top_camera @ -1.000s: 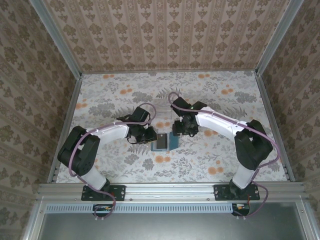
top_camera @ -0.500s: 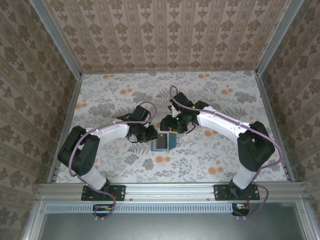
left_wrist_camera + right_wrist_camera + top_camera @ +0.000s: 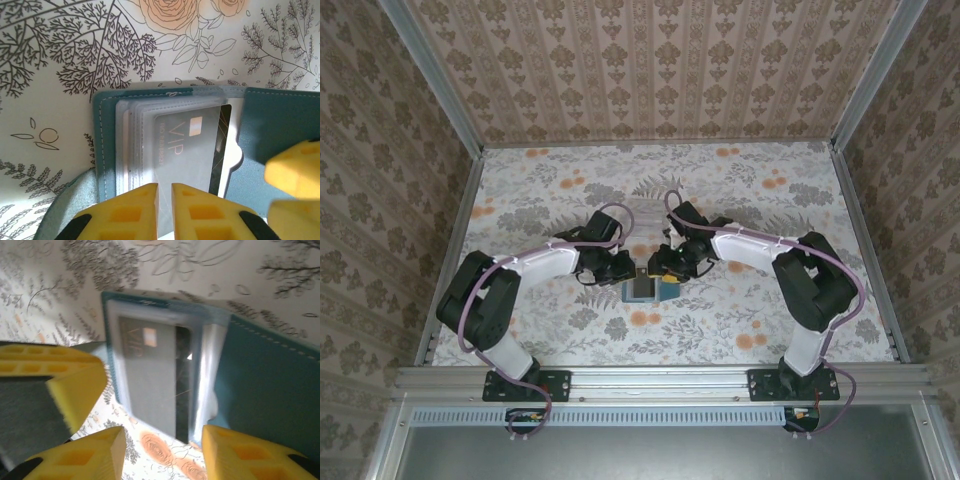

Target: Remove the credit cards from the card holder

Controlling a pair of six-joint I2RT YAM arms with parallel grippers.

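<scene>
**An open blue card holder (image 3: 642, 291) is met by two hands in the middle of the flowery counter (image 3: 750, 190).**

From above, the holder is seen only as a small patch between the left hand (image 3: 620, 272) and the right hand (image 3: 667, 268), with both arms bent inward over it. In the wrist views, clear sleeves (image 3: 131, 145) are seen on one panel, and the credit cards (image 3: 185, 150) are tucked inside them. "VIP" and a small square chip can be made out on the pale grey card, and a dark card is seen behind it. The smaller writing cannot be read. The left hand's yellow fingers are held almost together at the sleeves' edge. Whether anything is pinched cannot be told. The right hand's fingers are about half open, and the end of the cards is seen between them.
</scene>
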